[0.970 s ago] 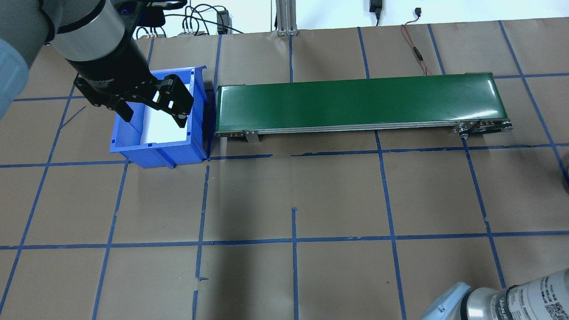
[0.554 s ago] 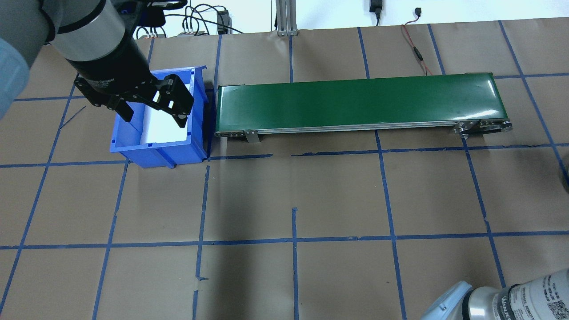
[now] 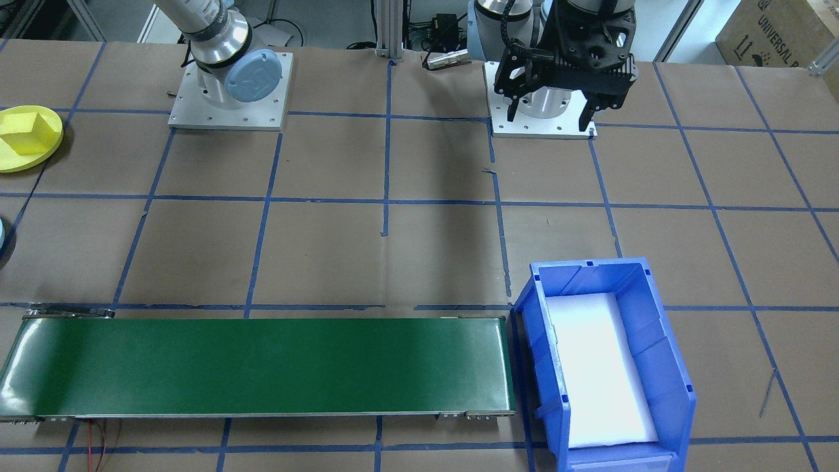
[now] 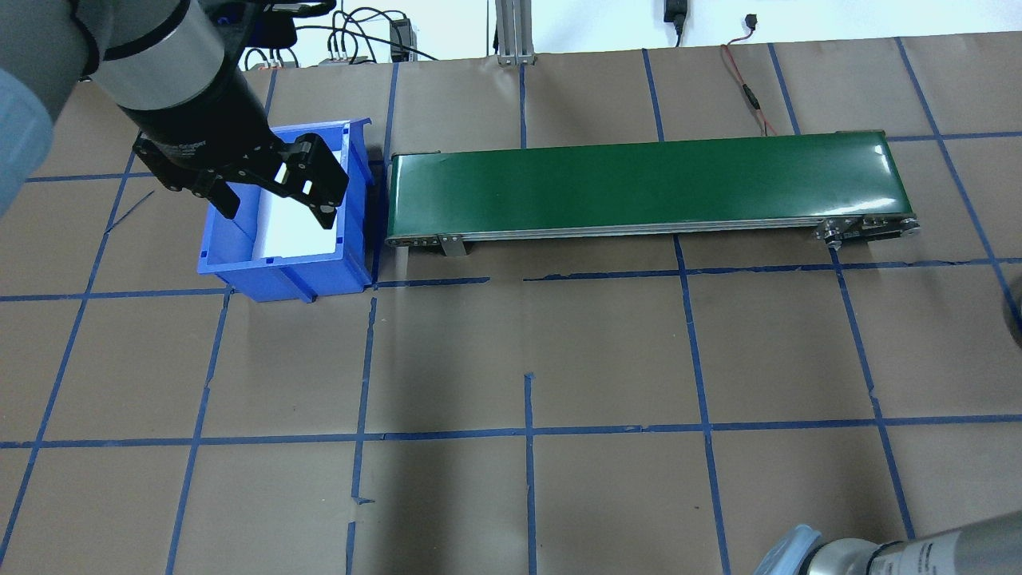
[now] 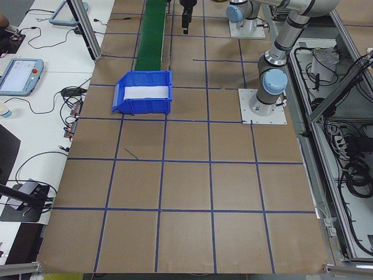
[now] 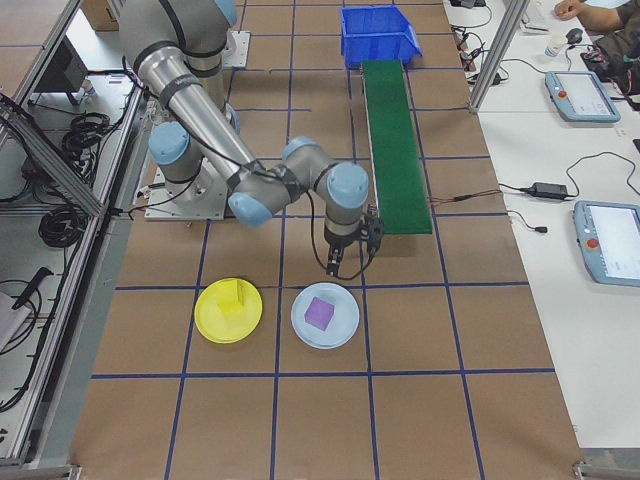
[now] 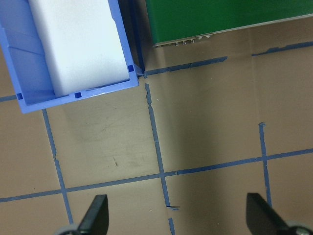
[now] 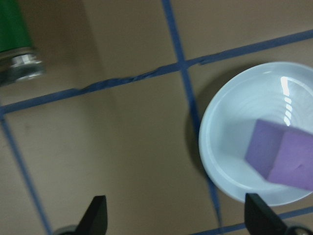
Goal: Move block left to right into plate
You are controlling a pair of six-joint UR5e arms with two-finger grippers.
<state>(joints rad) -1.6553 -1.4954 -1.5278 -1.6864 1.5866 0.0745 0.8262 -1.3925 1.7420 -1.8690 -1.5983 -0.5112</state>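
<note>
Hanging with fingers apart and empty, the left gripper (image 4: 275, 196) is partly masking the blue bin (image 4: 289, 263) at upper left; the right gripper (image 8: 178, 223), equally spread, is showing only its tips, while the yellow plate (image 3: 26, 139), cut off at the left edge, is holding a yellow block (image 3: 27, 124)

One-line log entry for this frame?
left gripper: open, over table | right gripper: open, empty | purple block: in pale plate | belt: bare
</note>
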